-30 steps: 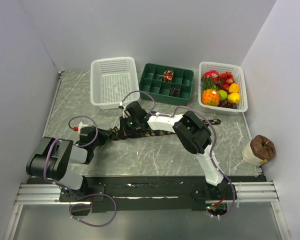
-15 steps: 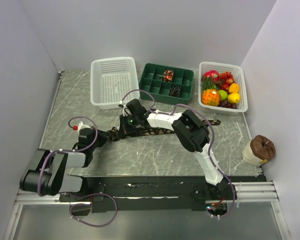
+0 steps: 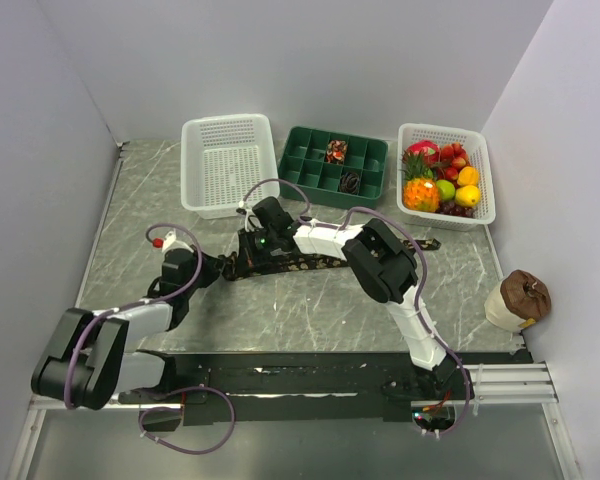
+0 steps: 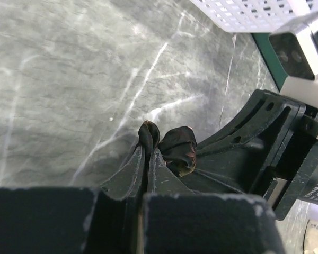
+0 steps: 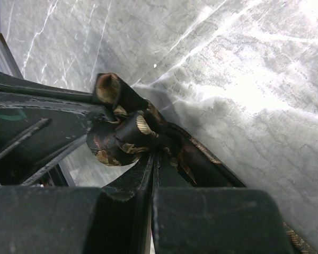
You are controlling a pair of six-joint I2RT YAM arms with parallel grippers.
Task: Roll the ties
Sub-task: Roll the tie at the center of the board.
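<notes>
Both your left gripper (image 4: 147, 157) and right gripper (image 5: 155, 161) are clamped shut on the tie (image 5: 201, 159); hold the coil (image 5: 122, 138) just ahead of them taut while winding.

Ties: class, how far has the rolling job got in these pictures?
Done: a reddish roll and a dark roll sit in the green tray. In hand: left tool and right tool both pinch the speckled tie at one end, barely curled. Left: rolling its long flat length and storing it.
</notes>
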